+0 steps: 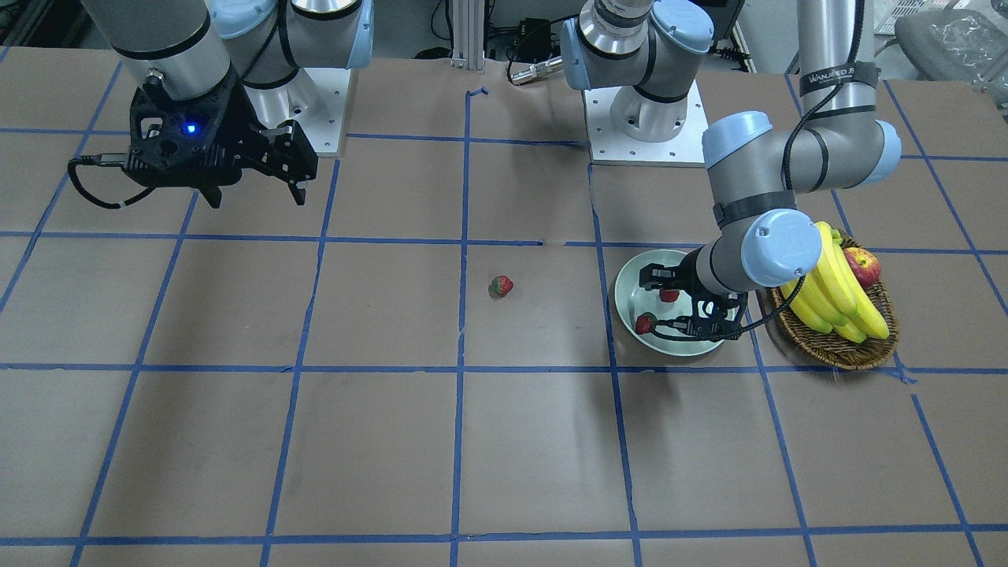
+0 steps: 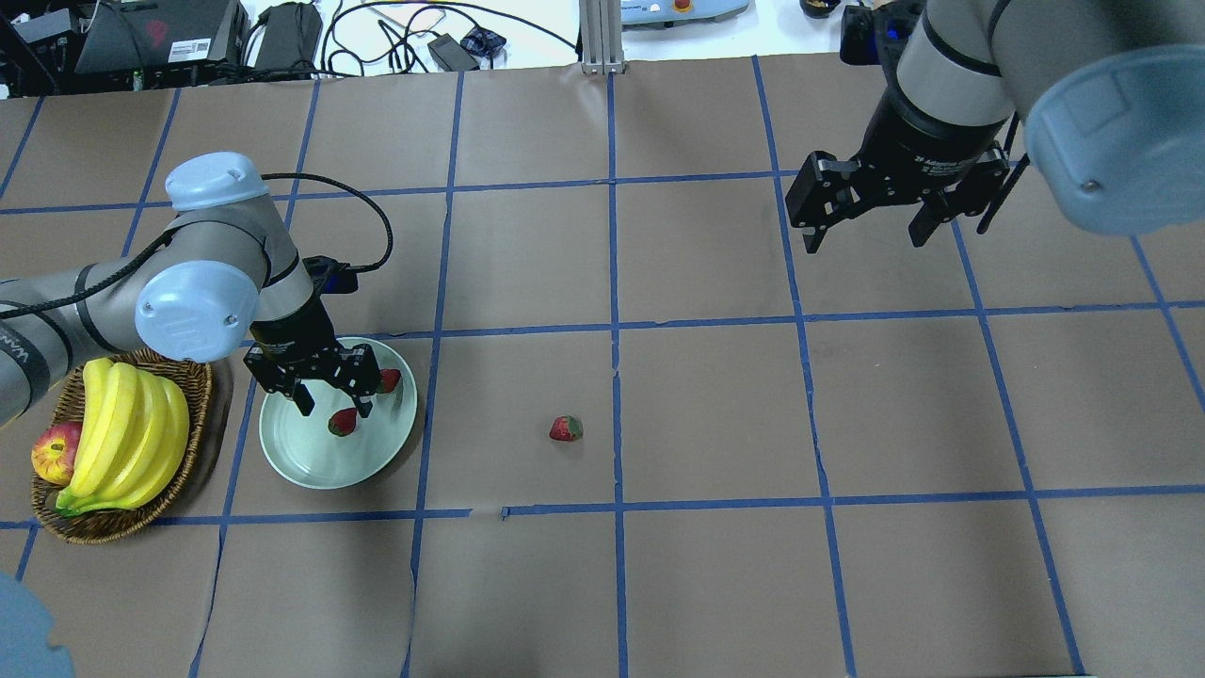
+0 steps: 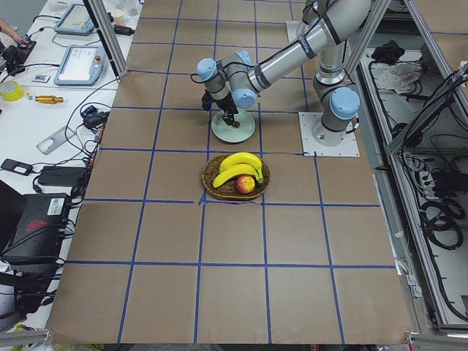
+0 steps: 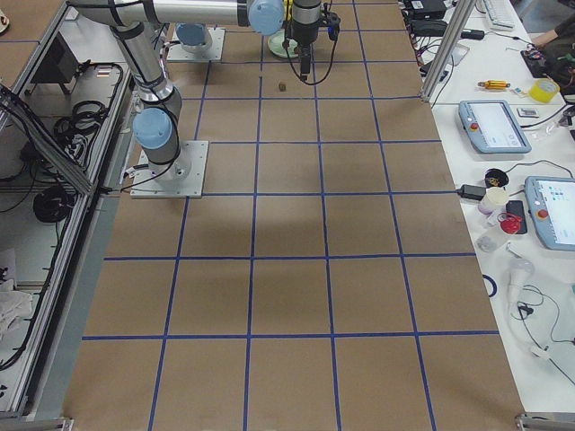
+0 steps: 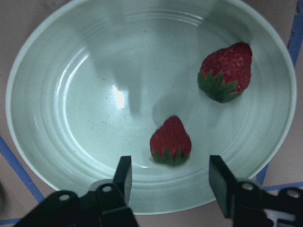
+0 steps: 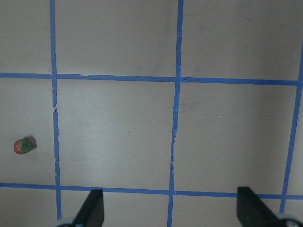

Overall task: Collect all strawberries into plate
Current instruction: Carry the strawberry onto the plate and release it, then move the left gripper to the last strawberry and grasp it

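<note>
The pale mint-green plate (image 2: 311,461) sits on the left of the table and holds two strawberries (image 2: 343,423) (image 2: 389,379). My left gripper (image 2: 334,407) hovers just above the plate, open and empty. In the left wrist view its fingers (image 5: 124,174) straddle the nearer strawberry (image 5: 170,141) without touching it, and the other strawberry (image 5: 226,71) lies further in on the plate (image 5: 71,94). A third strawberry (image 2: 566,429) lies alone on the brown table near the middle, and shows in the right wrist view (image 6: 23,145). My right gripper (image 2: 864,235) is open, empty and raised over the far right.
An oval wicker basket (image 2: 113,523) with bananas (image 2: 122,428) and an apple (image 2: 55,452) stands just left of the plate, close to my left arm's elbow. Blue tape lines grid the brown table. Cables and devices lie past the far edge.
</note>
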Controlling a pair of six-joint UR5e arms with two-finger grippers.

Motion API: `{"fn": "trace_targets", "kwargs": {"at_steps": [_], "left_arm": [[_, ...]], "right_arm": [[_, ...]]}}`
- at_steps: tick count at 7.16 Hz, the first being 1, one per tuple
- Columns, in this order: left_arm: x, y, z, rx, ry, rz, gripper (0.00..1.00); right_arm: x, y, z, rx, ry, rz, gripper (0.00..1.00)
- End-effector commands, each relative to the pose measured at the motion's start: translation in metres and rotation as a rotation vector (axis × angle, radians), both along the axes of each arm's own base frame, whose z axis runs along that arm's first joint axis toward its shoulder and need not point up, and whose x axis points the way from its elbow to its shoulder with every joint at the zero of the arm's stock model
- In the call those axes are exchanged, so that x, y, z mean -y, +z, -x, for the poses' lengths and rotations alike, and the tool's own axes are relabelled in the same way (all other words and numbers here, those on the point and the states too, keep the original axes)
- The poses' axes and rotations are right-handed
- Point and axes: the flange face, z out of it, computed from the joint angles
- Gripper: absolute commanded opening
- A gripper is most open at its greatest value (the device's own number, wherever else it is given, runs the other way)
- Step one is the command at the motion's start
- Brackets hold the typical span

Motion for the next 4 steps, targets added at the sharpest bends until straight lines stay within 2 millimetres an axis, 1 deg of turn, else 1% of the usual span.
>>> {"fn": "trace_targets", "kwargs": {"at_steps": [1, 2, 3, 4], "left_arm": [[0.002, 0.008, 0.069, -0.025, 0.258, 0.012, 1.0], [0.002, 0.009, 0.113, 0.022, 0.34, 0.005, 1.0], [0.0, 0.01, 0.151, -0.019, 0.434, -0.025, 1.0], [-0.001, 0.007, 0.181, -0.05, 0.483, 0.0, 1.0]], "right_arm": [[-0.001, 0.0, 0.0, -0.003, 0.007, 0.0, 1.0], [-0.002, 0.0, 0.0, -0.003, 0.014, 0.001, 1.0], [-0.002, -0.002, -0.001, 0.009, 0.012, -0.002, 1.0], [-0.001, -0.004, 0.001, -0.008, 0.015, -0.008, 1.0]]}}
